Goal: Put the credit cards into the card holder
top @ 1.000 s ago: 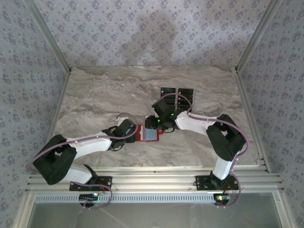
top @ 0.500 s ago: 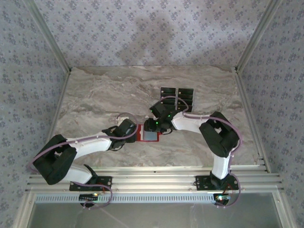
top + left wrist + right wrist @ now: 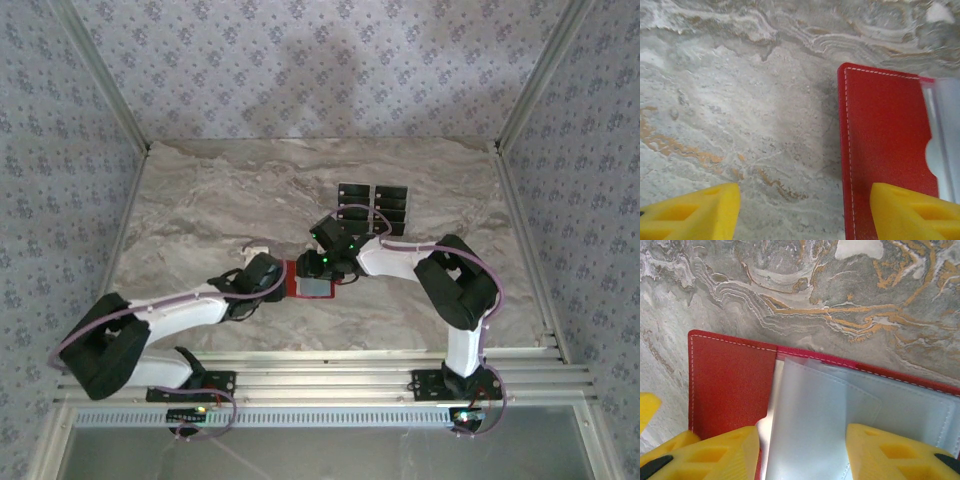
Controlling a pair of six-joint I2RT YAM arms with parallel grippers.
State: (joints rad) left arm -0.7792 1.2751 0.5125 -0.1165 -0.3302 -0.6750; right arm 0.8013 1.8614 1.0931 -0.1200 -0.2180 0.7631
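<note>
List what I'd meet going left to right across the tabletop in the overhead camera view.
The black left gripper → the small red folding card holder, lying open → the flat black rectangular credit cards in two columns.

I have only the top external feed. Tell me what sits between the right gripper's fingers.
Observer: In the right wrist view, the right gripper stands open above the card holder, which lies unfolded. Its pale pockets lie between the fingers.
Operator: Now report the left gripper.
Observer: In the left wrist view, the left gripper is open. One finger is over the holder's red flap, the other over bare table. I cannot tell whether the finger touches the flap.
</note>
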